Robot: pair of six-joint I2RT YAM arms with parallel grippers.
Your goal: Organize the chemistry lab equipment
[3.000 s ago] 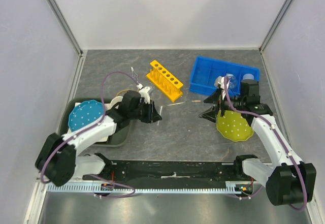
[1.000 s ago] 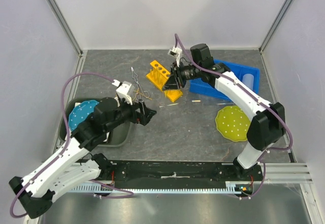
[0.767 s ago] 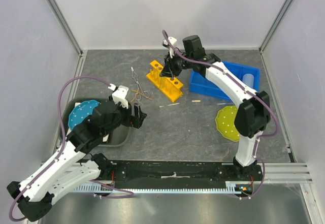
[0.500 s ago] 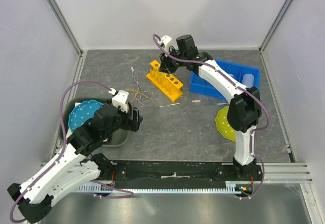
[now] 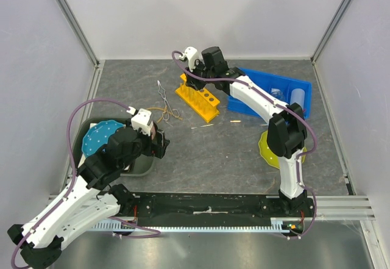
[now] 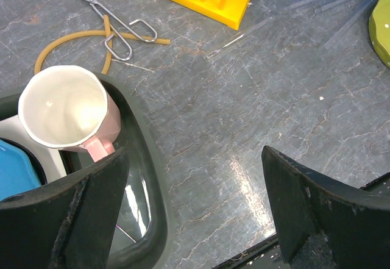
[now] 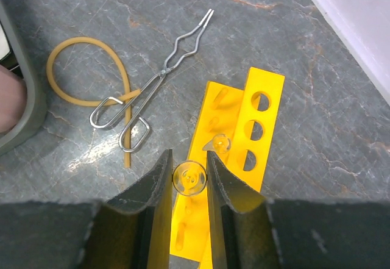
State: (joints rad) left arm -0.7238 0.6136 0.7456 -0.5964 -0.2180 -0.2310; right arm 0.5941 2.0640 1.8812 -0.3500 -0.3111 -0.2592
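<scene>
Hovering w/ a thin clear test tube pinched end-down, the right gripper [image 7: 187,162] sits just over the far-left holes of the yellow rack [image 7: 272,122]; left gripper [image 6: 192,159] wide open, empty.

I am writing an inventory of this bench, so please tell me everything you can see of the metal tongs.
The metal tongs are thin, shiny wire, shaped like scissors: two arms cross at a pivot, with two finger rings at one end and narrow tips, nearly together, at the other. They lie flat on the grey marbled table, beside the yellow rack but apart from it. Their rings overlap the tan rubber loop; which lies on top is unclear.
</scene>
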